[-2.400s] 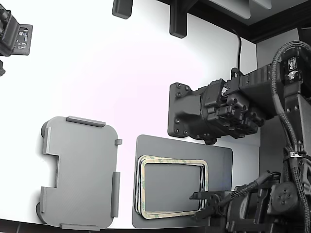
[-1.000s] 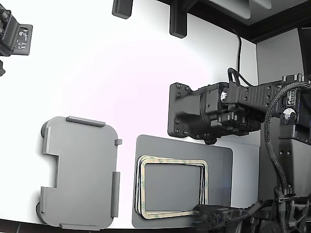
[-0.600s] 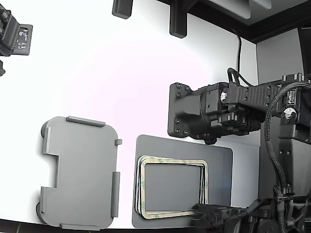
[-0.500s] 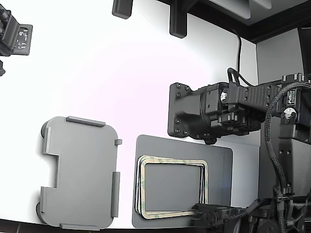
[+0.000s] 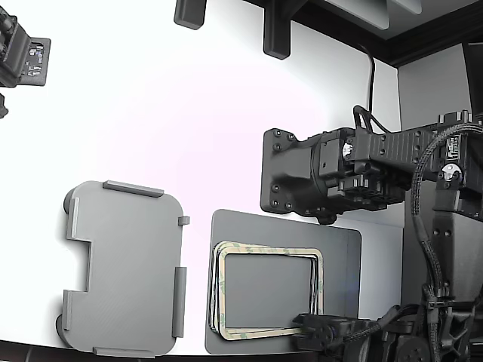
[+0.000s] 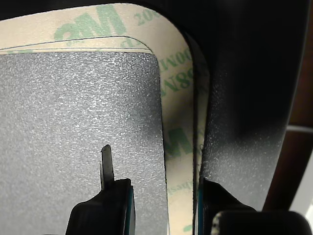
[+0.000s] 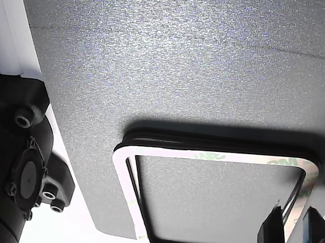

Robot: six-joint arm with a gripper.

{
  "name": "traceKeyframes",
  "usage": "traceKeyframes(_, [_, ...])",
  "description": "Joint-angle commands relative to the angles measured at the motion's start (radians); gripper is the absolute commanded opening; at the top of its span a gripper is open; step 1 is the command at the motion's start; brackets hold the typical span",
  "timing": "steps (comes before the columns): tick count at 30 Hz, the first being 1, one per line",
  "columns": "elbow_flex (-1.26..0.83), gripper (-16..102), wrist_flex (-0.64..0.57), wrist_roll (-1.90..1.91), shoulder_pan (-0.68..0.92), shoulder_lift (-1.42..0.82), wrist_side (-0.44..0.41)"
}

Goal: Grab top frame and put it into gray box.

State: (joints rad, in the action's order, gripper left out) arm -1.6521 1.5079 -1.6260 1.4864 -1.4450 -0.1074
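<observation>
**Tool slid onto the frame's edge**

A moment earlier the tool sat a bit further right in the exterior view. It had crept left to the stack's near right corner. The frame lay on top of the stack on the mat, not lifted yet. The box waited to the left.

The wrist view and the other view both showed the tool partly open, one finger inside the frame and one outside, holding nothing.
</observation>
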Motion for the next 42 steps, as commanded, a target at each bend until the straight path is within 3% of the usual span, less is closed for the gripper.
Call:
traceKeyframes(1, [0.017, 50, -0.003, 0.003, -0.008, -0.032, 0.006])
traceKeyframes(42, [-0.012, 37, -0.063, 0.0, -0.005, -0.023, 0.005])
